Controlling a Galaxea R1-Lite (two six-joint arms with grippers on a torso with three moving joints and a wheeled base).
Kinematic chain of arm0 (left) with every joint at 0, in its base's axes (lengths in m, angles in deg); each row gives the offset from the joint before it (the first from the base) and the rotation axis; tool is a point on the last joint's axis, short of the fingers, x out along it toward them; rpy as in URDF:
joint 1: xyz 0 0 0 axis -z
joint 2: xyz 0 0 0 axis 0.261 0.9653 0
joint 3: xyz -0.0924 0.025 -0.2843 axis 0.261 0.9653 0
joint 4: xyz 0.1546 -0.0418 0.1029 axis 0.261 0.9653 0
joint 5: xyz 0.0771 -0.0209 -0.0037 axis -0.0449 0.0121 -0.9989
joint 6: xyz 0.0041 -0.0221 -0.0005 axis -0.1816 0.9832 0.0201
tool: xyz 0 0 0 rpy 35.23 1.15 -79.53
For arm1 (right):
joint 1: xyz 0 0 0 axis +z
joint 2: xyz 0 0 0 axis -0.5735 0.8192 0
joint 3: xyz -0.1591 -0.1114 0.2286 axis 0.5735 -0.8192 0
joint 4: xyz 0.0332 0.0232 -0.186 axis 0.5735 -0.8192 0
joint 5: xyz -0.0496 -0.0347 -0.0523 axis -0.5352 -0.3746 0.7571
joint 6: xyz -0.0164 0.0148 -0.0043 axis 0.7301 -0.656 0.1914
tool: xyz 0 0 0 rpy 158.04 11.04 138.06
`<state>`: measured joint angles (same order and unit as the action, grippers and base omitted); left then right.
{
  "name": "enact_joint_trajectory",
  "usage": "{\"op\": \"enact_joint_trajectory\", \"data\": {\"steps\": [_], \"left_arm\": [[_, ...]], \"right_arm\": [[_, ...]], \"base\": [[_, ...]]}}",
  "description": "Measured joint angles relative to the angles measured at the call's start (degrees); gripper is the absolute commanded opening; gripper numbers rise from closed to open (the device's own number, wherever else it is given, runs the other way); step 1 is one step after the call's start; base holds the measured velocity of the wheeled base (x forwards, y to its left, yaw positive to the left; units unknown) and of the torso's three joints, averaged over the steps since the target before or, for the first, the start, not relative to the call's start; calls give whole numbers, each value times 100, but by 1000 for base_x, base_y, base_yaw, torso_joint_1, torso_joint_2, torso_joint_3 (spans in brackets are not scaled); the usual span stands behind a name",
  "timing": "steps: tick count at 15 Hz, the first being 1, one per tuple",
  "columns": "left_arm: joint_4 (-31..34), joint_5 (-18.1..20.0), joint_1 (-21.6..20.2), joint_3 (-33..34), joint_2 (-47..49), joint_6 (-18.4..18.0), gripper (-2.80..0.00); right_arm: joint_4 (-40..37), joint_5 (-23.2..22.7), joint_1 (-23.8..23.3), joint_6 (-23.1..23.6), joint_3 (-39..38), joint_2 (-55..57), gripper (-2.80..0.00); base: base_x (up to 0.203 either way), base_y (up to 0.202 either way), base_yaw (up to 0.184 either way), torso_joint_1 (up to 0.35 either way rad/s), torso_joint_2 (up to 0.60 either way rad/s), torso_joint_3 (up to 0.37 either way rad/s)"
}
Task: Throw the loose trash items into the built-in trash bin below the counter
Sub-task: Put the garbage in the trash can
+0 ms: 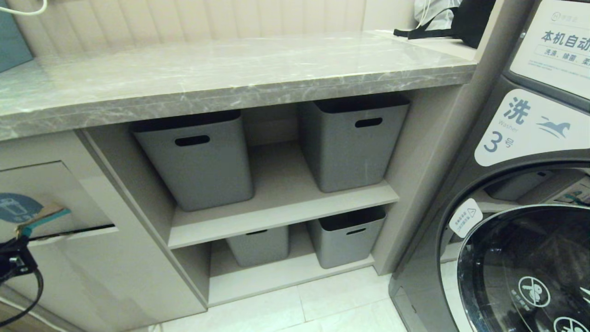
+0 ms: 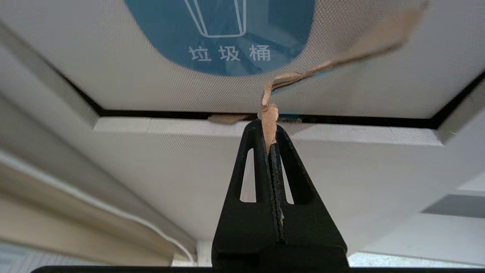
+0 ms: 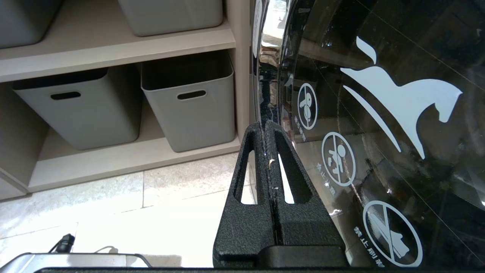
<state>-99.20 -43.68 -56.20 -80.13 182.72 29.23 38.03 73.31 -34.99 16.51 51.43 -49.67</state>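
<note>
My left gripper [image 1: 20, 238] is at the far left, below the counter [image 1: 230, 78], in front of the built-in trash bin [image 1: 69, 203]. It is shut on one of the loose trash items, a torn cardboard scrap [image 1: 42, 218], brown on one face and turquoise on the other. In the left wrist view the scrap [image 2: 341, 57] sticks out from the left gripper's tips [image 2: 268, 127] and leans against the flap just under the blue bin sticker [image 2: 219, 34]. The tips sit at the dark gap along the flap's lower edge [image 2: 151, 113]. My right gripper [image 3: 267, 127] is shut and empty beside the washer door.
Grey plastic tubs [image 1: 198, 157] [image 1: 352, 138] stand on the open shelves right of the bin, with two more [image 1: 348, 235] on the shelf below. A washing machine [image 1: 521, 230] fills the right side. A black bag [image 1: 461, 20] lies on the counter's far right. The floor is pale tile [image 1: 322, 304].
</note>
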Motion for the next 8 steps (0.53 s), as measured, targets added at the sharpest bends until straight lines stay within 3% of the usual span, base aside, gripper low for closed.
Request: {"op": "enact_joint_trajectory", "data": {"steps": [8], "left_arm": [[0,212,92,-753,560,-110,-280]], "right_arm": [[0,0,0,1,0,0,-280]], "base": [[0,0,0,0,0,0]]}}
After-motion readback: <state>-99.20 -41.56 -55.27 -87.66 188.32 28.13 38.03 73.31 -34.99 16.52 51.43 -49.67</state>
